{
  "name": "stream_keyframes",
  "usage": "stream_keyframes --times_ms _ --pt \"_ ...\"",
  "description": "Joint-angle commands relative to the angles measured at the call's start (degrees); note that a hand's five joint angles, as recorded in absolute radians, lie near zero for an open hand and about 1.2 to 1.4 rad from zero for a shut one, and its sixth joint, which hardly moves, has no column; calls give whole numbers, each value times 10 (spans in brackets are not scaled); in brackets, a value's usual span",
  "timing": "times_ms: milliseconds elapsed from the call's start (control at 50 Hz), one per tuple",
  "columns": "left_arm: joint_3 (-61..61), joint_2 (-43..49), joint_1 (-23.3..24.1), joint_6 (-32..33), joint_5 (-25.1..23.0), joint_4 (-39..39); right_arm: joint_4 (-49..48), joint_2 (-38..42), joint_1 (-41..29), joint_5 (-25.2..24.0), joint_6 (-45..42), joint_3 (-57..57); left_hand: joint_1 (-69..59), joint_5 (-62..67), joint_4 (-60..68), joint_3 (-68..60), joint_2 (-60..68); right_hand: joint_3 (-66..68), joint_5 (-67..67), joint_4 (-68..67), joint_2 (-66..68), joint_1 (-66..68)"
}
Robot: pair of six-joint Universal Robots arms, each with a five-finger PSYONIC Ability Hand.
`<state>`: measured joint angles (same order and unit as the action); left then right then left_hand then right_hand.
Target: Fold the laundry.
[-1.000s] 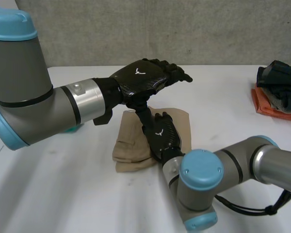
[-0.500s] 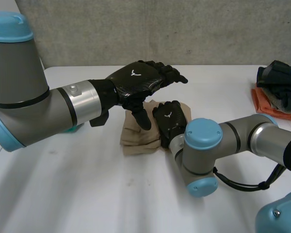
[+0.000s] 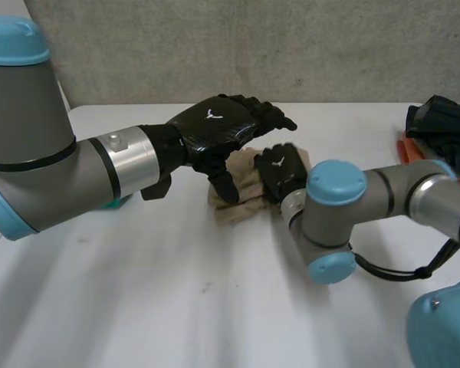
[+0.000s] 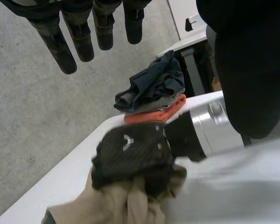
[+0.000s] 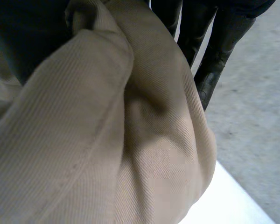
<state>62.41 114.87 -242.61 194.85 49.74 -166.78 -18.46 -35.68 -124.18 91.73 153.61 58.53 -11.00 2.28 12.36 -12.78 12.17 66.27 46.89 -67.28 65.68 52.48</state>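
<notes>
**Clerk:** Item one, the task's thing?
**Spotter:** One tan garment (image 3: 241,203), folded into a packet near the middle of the white table (image 3: 176,307). Layers rumpled.

**Clerk:** Item two?
**Spotter:** Your right hand (image 3: 282,172), on the garment's 3 o'clock side. It is curled down into the cloth, and its wrist view shows a thick wad gathered against the palm. Entered as gripping the garment.

**Clerk:** Item three?
**Spotter:** Your left hand (image 3: 222,126), hovering over the garment's 11 o'clock side. Its fingers (image 4: 56,42) are straight and slightly spread, thumb pointing down, nothing held.

**Clerk:** Other stock?
**Spotter:** One pile of dark and orange clothes (image 3: 437,134), at 2 o'clock from the garment, well apart from it, by the table's edge. Finished or waiting, I cannot tell.

**Clerk:** Step in hand?
**Spotter:** By my reading, you are shifting the garment; it is already folded into a packet.

**Clerk:** Next move?
**Spotter:** Probably to lay the packet on the pile. Keep your left hand clear while the right carries it. Then ease the right grip off gently, or the layers may spring open.
</notes>
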Motion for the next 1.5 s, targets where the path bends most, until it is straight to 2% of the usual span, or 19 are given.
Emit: stream_keyframes --times_ms 20,140,160,240,360,440,580,840,920,1040,1300,1340,1360,1380,1400,1480,1500 --pt "15 -28 -20 -1 1 0 -3 -83 72 -19 4 41 -34 21 21 -16 23 137 231 -127 143 275" --pt "25 -52 -30 -2 0 0 -13 -97 121 -74 -1 34 -34 21 21 -16 23 137 231 -127 143 275" --pt "26 -53 -30 -2 1 0 -26 -97 137 -98 1 21 -34 21 21 -16 23 137 231 -127 143 275" --pt "29 -59 -35 -2 1 0 -82 -100 171 -139 7 -19 -34 21 21 -16 23 137 231 -127 143 275" --pt "32 -61 -34 -2 2 0 -150 -112 221 -146 43 -80 -34 21 21 -16 23 137 231 -127 143 275" --pt "37 -67 -34 -2 2 0 -187 -115 275 -160 102 -124 -34 21 21 -16 23 137 231 -127 143 275" --pt "38 -69 -30 -2 2 0 -198 -94 370 -263 190 -184 -34 21 21 -16 23 137 231 -127 143 275" --pt "65 -69 -18 0 4 0 -244 1 558 -433 268 -163 -36 23 22 -18 24 137 231 -127 143 275" --pt "79 -69 -13 0 18 0 -249 23 598 -486 268 -139 -36 23 22 -18 24 137 231 -127 143 275" --pt "85 -69 -2 1 31 0 -258 58 613 -554 267 -103 -38 25 24 -20 26 137 231 -127 143 275" --pt "92 -69 11 2 45 0 -258 98 607 -559 262 -106 -39 26 26 -21 28 137 231 -127 143 275" --pt "92 -69 11 2 46 0 -257 99 607 -558 262 -105 -39 26 26 -21 28 6 100 4 12 144" --pt "92 -70 11 2 46 0 -257 95 605 -554 262 -98 -39 26 26 -21 28 -308 -214 318 -302 -170" --pt "91 -70 11 2 46 0 -256 91 605 -549 262 -94 -39 26 26 -21 28 -484 -391 494 -479 -346" --pt "91 -70 11 2 46 0 -252 84 604 -542 262 -88 -39 26 26 -21 28 -563 -469 573 -557 -425" --pt "90 -81 11 2 46 0 -250 -2 603 -475 262 -26 -41 28 27 -23 29 -563 -469 573 -557 -425" --pt "89 -83 10 2 46 0 -250 -45 605 -449 262 8 -41 28 27 -23 29 -563 -469 573 -557 -425"
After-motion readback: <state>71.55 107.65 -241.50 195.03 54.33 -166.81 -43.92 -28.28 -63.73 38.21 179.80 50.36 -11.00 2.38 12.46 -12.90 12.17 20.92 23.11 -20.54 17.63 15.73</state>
